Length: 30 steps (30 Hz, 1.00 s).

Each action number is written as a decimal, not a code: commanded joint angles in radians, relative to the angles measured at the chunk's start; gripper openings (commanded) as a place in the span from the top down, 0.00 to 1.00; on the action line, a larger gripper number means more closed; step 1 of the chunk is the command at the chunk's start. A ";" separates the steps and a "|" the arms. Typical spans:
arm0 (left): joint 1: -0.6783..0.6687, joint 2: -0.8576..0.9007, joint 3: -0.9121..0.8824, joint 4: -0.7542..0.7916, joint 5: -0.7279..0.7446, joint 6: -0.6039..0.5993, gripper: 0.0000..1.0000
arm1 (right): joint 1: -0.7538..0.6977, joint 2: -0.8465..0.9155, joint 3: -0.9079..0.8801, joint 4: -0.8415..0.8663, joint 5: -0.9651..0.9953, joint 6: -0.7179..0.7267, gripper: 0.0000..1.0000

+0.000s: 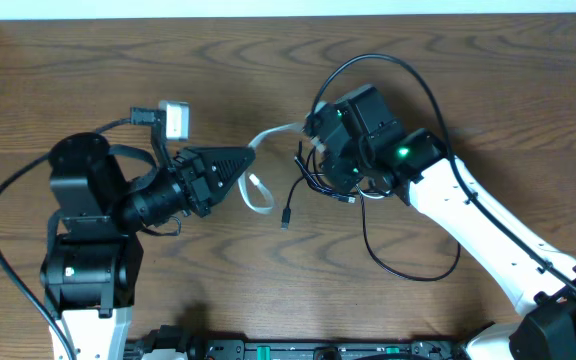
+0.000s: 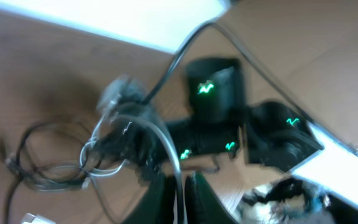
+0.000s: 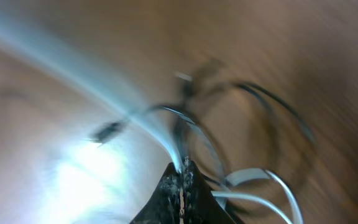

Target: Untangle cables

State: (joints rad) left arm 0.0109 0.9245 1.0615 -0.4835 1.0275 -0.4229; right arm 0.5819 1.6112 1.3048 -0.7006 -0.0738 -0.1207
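Observation:
The white cable stretches across the wooden table between my two grippers, with a loop hanging below the left one. My left gripper is opening on the white cable. My right gripper is shut on the white cable at its other end. The thin black cable lies tangled under the right gripper, its plug end loose on the table. In the left wrist view the black and white strands bunch together at the left.
A white block is fixed to the left arm. Thick black robot wires loop beside the right arm. The table's far edge meets a white wall.

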 commanded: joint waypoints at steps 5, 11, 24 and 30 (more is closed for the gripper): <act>-0.001 0.056 0.023 -0.172 -0.218 0.122 0.42 | -0.104 -0.046 0.053 -0.056 0.433 0.170 0.99; -0.001 0.109 0.023 -0.194 -0.218 0.124 0.41 | -0.313 -0.178 0.162 -0.062 0.541 0.180 0.99; -0.001 0.155 0.023 -0.314 -0.457 0.161 0.41 | -0.534 -0.248 0.142 -0.292 -0.280 0.218 0.71; -0.001 0.175 0.023 -0.417 -0.655 0.161 0.41 | -0.459 -0.154 0.042 -0.302 -0.307 0.218 0.62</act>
State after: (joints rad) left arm 0.0109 1.0863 1.0622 -0.8791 0.5137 -0.2821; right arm 0.0891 1.4185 1.3880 -1.0050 -0.3019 0.0952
